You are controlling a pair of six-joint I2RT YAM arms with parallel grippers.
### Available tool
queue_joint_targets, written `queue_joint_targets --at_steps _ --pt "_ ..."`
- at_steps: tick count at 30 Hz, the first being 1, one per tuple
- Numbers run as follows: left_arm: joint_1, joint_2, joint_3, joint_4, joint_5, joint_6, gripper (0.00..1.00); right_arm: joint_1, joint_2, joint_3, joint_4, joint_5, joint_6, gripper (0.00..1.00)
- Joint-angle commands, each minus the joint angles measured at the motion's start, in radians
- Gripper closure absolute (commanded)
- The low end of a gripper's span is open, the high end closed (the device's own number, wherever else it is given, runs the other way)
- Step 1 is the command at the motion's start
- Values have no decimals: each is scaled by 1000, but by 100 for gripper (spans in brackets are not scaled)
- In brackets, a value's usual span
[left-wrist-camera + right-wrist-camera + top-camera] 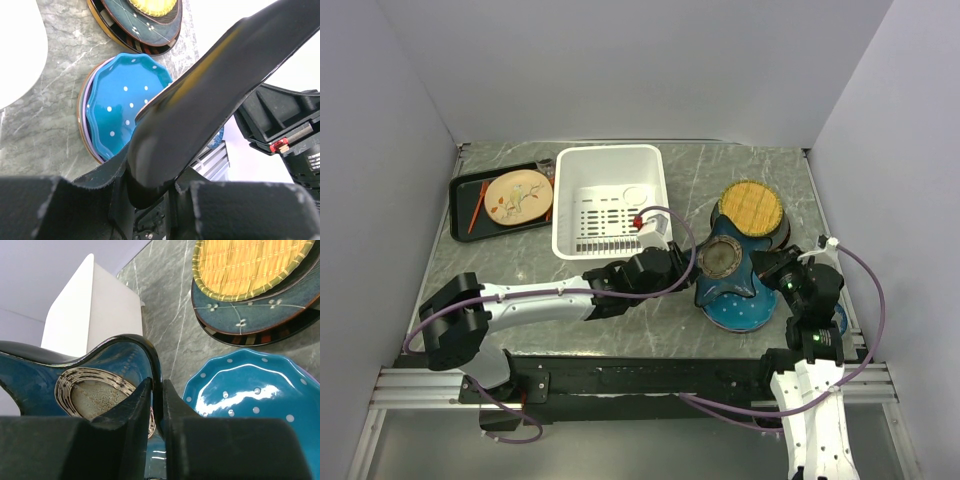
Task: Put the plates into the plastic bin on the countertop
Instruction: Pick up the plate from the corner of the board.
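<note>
Beside the white bin (563,205), just before the yellow plate (750,207), the star plate (725,262) sits over the dotted plate (745,315). The left gripper (688,265) and right gripper (157,395) clamp its opposite rims. Bare countertop (520,258) lies along the bin's near wall.

My tabletop (690,180) is grey-green marbled stone with thin white veins. On it sit the white plastic bin (610,151) at the back, a black tray (463,225) left of it, and, to my right, two stacks: one topped by a yellow woven plate (751,207), one by a teal dotted plate (125,107).
</note>
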Motion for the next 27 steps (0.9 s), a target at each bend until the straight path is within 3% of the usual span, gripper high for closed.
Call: queue_joint_targets --at_steps 1,3,13,21,27 --pt "0 -35 44 -11 -24 72 99 7 -17 20 140 -83 31 70" --pt "6 -46 41 -13 -26 70 99 8 -15 12 145 -85 32 63" --pt "54 -79 35 -22 -10 70 99 8 -14 3 154 -108 31 51" --pt "92 -99 53 -36 3 83 99 7 -20 0 168 -141 29 29" --pt "104 -116 64 -34 6 104 99 8 -18 -6 177 -149 32 25"
